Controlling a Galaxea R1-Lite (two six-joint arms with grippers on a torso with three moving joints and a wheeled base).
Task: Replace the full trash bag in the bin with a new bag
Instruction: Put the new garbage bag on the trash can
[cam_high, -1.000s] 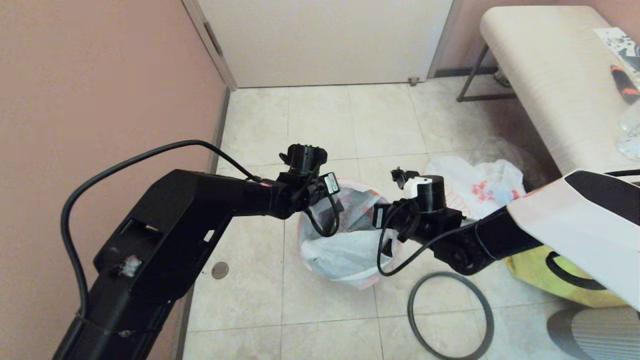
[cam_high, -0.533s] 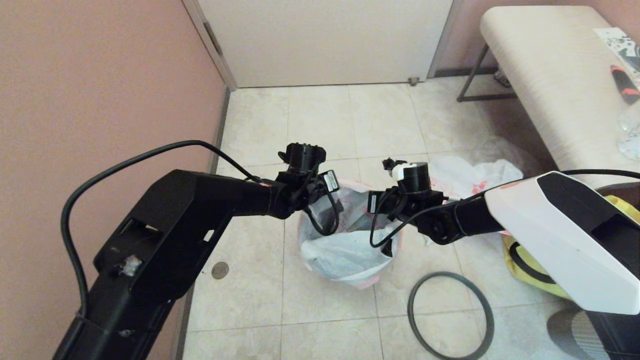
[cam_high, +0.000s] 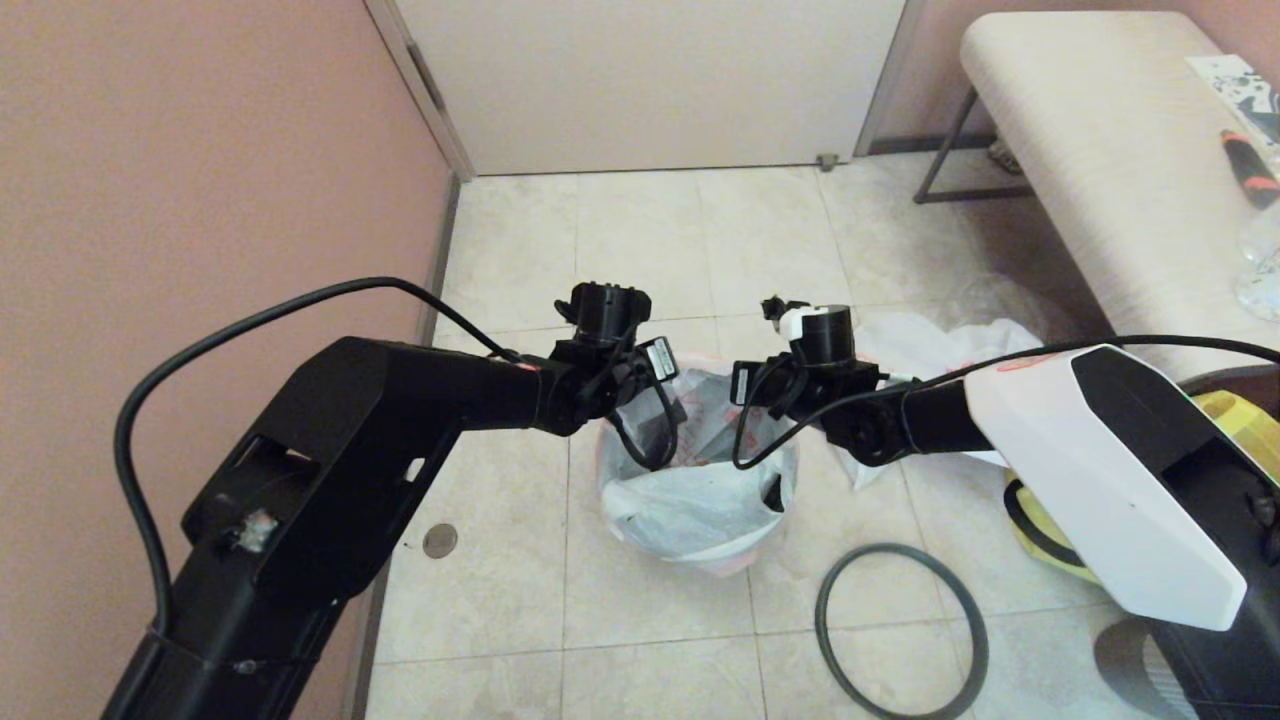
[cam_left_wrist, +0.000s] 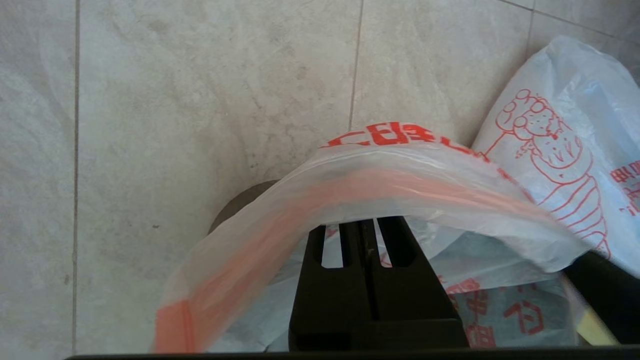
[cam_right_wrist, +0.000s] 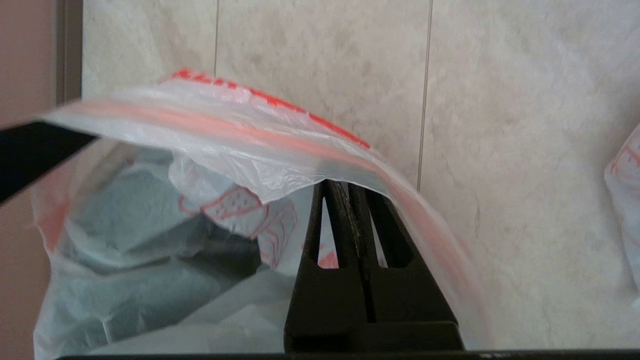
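Note:
The full trash bag (cam_high: 690, 500), white with red print and an orange band at its mouth, sits in the bin (cam_left_wrist: 234, 206), which it almost wholly covers. My left gripper (cam_high: 646, 364) is shut on the bag's rim (cam_left_wrist: 350, 185) at the bin's left side; its tips (cam_left_wrist: 367, 221) are tucked under the plastic. At the right side my right gripper (cam_high: 765, 402) is shut on the rim (cam_right_wrist: 260, 137) too, with its tips (cam_right_wrist: 345, 186) hidden under it. The rim arches up between both grips. A loose white bag with red print (cam_high: 935, 345) lies behind the right arm.
The bin's dark hoop (cam_high: 900, 632) lies on the tiles to the right front of the bin. A yellow shopping bag (cam_high: 1035, 515) sits under my right arm. A bench (cam_high: 1090, 150) stands at the back right, a pink wall (cam_high: 200, 200) on the left, a door (cam_high: 650, 80) behind.
My right arm has come down a little and moved back and left, pulling the bag's right rim with it. The left arm has barely moved.

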